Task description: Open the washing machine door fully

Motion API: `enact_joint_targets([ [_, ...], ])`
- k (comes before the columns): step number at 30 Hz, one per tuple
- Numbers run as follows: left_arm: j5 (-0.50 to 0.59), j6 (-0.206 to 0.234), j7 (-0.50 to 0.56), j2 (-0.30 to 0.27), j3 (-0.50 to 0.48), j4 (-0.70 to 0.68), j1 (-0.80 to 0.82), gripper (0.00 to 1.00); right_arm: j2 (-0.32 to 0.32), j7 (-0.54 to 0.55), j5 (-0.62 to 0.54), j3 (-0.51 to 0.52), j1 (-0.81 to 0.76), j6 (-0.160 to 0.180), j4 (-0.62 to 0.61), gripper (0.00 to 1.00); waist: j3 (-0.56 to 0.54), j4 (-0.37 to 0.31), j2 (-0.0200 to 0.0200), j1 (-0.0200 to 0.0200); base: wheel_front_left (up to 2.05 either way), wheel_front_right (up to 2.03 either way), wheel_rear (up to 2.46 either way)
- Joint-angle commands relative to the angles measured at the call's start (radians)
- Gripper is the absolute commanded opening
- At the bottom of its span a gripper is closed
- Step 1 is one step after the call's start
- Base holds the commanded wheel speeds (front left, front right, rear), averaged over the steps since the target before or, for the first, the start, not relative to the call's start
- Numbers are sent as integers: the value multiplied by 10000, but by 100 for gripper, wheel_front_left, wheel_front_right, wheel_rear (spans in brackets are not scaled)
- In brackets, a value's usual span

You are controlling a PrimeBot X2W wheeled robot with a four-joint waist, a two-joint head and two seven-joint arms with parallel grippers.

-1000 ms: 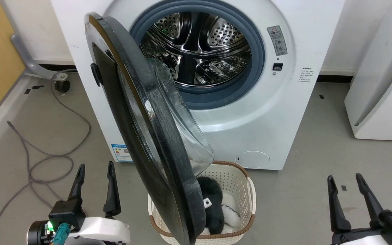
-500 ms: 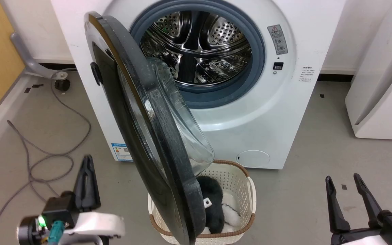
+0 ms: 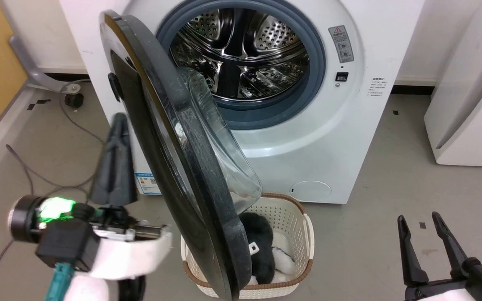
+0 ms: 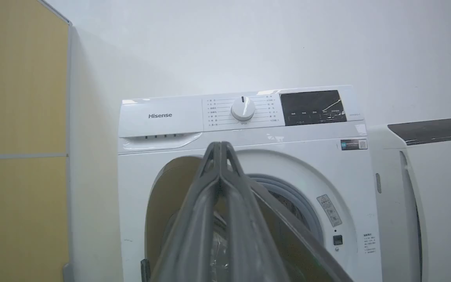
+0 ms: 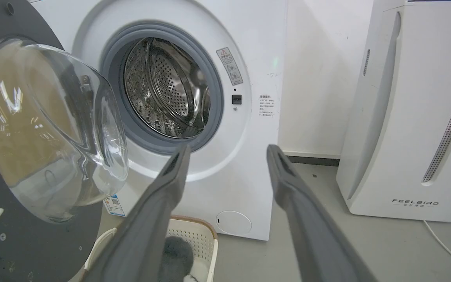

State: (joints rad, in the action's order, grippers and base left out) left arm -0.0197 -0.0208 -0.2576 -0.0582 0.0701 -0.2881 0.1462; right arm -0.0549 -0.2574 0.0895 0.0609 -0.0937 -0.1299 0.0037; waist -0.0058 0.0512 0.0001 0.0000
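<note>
While the large round washing machine door, glossy black-rimmed with a bulging clear glass bowl, is stood about half open, hinged at the left of the big white front-loading washing machine, the left claw is raised just beside its outer face, fingers pressed together on nothing. The door lies to that claw's right. The right claw, fingers apart, is held well away; the left arm is judged nearer.

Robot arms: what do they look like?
The left gripper has two long, dark, tapering jaws on a black block, a glowing green light, a round silver-edged cap, a teal plug and a smooth white shell behind. The right gripper has the same dark jaws, black base and white shell.
</note>
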Motion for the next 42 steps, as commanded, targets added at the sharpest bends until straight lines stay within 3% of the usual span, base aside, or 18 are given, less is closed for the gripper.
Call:
enact_joint_targets([
  [1,-6,-100,-42,-17,183,-170,107,0,46,-43,63,-7,80,-8,-24,100,-1,-20,-1,0,0,0,0],
  [7,-107,-480,-42,34,1498,-671,3,0,47,-43,85,-14,63,-8,-16,100,-10,-39,-1,0,0,0,0],
  [26,-92,-833,-42,74,4932,-128,-663,0,47,-43,147,-65,43,-8,106,100,-76,67,-1,0,0,0,0],
  [42,-91,-755,-42,-122,5392,1671,-1593,0,47,-43,193,-34,10,-8,300,100,58,186,-1,0,0,0,0],
])
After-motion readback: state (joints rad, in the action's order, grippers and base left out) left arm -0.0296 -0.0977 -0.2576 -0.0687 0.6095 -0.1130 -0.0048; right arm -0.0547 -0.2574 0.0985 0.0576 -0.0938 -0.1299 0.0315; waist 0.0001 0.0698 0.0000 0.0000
